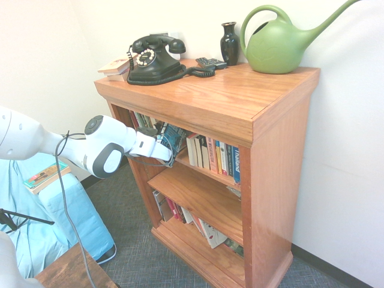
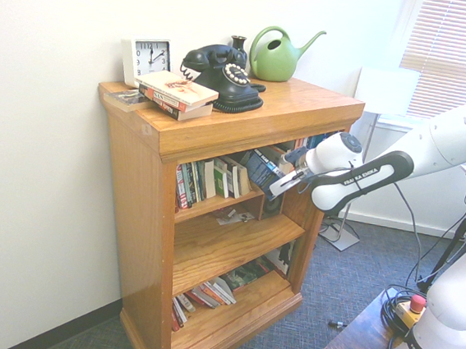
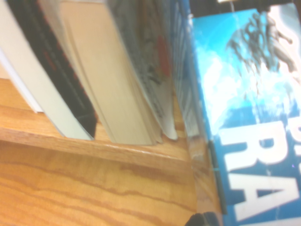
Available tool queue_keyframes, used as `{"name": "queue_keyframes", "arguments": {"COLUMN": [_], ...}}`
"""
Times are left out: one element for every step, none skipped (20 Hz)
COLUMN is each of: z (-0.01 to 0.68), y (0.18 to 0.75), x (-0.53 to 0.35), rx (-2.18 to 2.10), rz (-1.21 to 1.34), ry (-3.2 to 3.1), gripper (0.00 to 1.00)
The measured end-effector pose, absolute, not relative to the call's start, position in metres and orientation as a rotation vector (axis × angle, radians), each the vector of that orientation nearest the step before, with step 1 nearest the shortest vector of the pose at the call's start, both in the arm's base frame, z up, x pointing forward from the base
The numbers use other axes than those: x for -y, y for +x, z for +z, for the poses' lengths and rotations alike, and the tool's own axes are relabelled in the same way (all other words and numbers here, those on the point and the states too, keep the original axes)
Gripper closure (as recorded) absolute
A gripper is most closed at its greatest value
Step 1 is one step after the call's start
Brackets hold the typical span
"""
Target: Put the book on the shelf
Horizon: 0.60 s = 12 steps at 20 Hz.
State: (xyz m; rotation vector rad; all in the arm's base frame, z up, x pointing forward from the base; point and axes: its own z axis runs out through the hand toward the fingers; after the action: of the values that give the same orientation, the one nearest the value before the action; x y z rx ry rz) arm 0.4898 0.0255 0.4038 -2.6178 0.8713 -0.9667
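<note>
Hand [image 2: 283, 186] pinching the glossy blue book [image 2: 262, 171], tilted in the upper opening | it's right beside leaning paperbacks [image 2: 216, 179] on the orange-brown wooden shelf [image 2: 217, 204] | smooth, curvy green watering can [image 2: 275, 61] up top | plain pale wall [image 2: 48, 124] behind, dark textured carpet [image 2: 355, 273] below!

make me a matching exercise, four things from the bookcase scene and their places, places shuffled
1. green plastic watering can
2. white square clock
3. blue-covered paperback
4. black rotary telephone

A. in the hand, at the upper shelf
B. on top, between clock and watering can
C. on top, behind the stacked books
D. on top, beside the black vase

1-D, 2-C, 3-A, 4-B
</note>
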Motion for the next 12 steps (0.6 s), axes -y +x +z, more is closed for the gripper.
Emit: {"name": "queue_keyframes", "arguments": {"z": [0.405, 0.407, 0.409, 0.409, 0.409, 0.409, 0.41, 0.41, 0.41, 0.411, 0.411, 0.411], "y": [0.493, 0.496, 0.498, 0.5, 0.502, 0.504, 0.507, 0.511, 0.514, 0.518, 0.522, 0.526], "x": [-0.026, -0.025, -0.025, -0.024, -0.025, -0.026, -0.027, -0.028, -0.031, -0.033, -0.037, -0.04], "rx": [-0.867, -0.863, -0.859, -0.858, -0.858, -0.855, -0.851, -0.848, -0.844, -0.838, -0.832, -0.827], "rz": [-0.977, -0.992, -1.003, -1.009, -1.015, -1.018, -1.022, -1.026, -1.03, -1.034, -1.037, -1.039], "ry": [-2.615, -2.611, -2.609, -2.611, -2.611, -2.611, -2.612, -2.612, -2.611, -2.61, -2.608, -2.606], "gripper": [1.0, 1.0, 1.0, 1.0, 1.0, 1.0, 1.0, 1.0, 1.0, 1.0, 1.0, 1.0]}}
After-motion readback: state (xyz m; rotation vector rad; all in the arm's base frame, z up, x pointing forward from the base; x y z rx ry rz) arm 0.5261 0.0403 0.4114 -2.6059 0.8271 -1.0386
